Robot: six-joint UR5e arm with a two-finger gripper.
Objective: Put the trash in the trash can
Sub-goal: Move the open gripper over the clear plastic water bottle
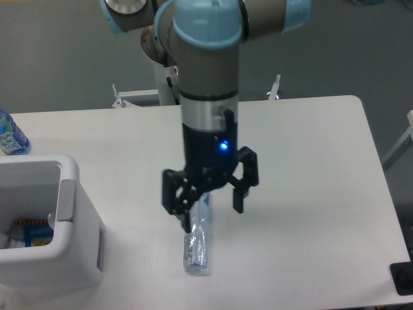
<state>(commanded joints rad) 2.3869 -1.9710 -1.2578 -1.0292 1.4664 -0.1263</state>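
A crushed clear plastic bottle (197, 244), one piece of the trash, lies lengthwise on the white table (310, 168) near the front edge. My gripper (213, 218) hangs open directly over the bottle's upper half and hides its cap end. Its black fingers are high above the bottle, not around it. The white trash can (55, 245) stands at the front left corner. Inside it I see a bit of white crumpled paper with blue and yellow print (27, 234).
A blue-labelled bottle with liquid (10, 135) stands at the far left edge of the table. The arm's base column (169, 84) rises behind the table's back edge. A black object (403, 279) sits at the front right corner.
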